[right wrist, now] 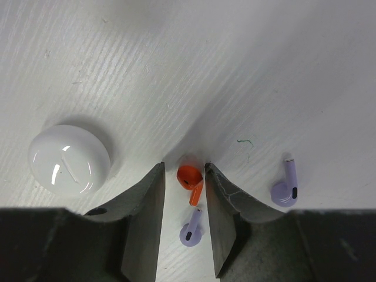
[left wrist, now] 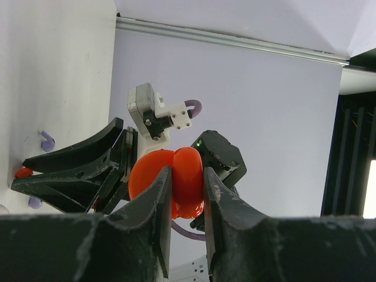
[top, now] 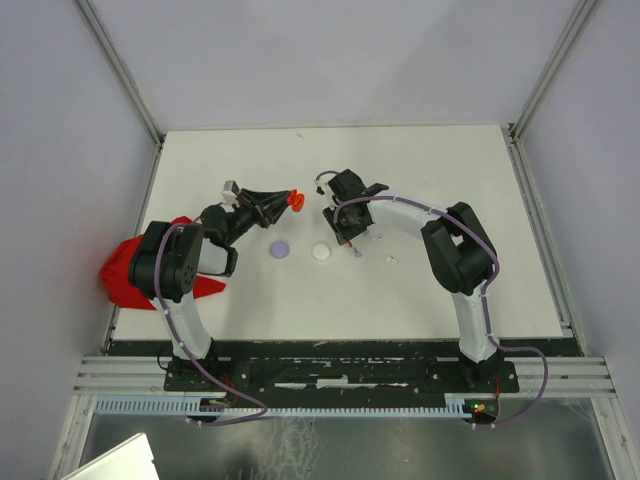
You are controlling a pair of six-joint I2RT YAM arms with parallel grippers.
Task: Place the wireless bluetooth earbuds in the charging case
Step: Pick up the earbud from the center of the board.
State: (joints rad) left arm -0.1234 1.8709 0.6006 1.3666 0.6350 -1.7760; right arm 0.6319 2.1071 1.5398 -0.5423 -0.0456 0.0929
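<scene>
Showing both arms over the white table (top: 450, 200). L gripper (left wrist: 187, 174) is clamped tight on the red charging case (left wrist: 176, 183), held off the table w/ its two halves apart (a clam-like split shows in the left wrist view). In the top view the case sits at the fingertips, near table centre. R gripper (right wrist: 184, 167) points down at the table, jaws only slightly apart, holding nothing. Its fingers (right wrist: 147, 200) straddle the red earbud (right wrist: 190, 179), which lies on the surface close to the finger on that view's right; contact cannot be told. One lilac earbud (right wrist: 191, 232) lies btwn the same fingers, just beside the red one's stem. A second lilac earbud (right wrist: 286, 188) lies outside that finger. On the other side the white disc (right wrist: 69, 158) rests apart from the fingers. In the top view the lilac disc (top: 281, 249) lies near the white one. At the table's L edge, by the L arm, sits a red object (top: 130, 270), identity unclear.
</scene>
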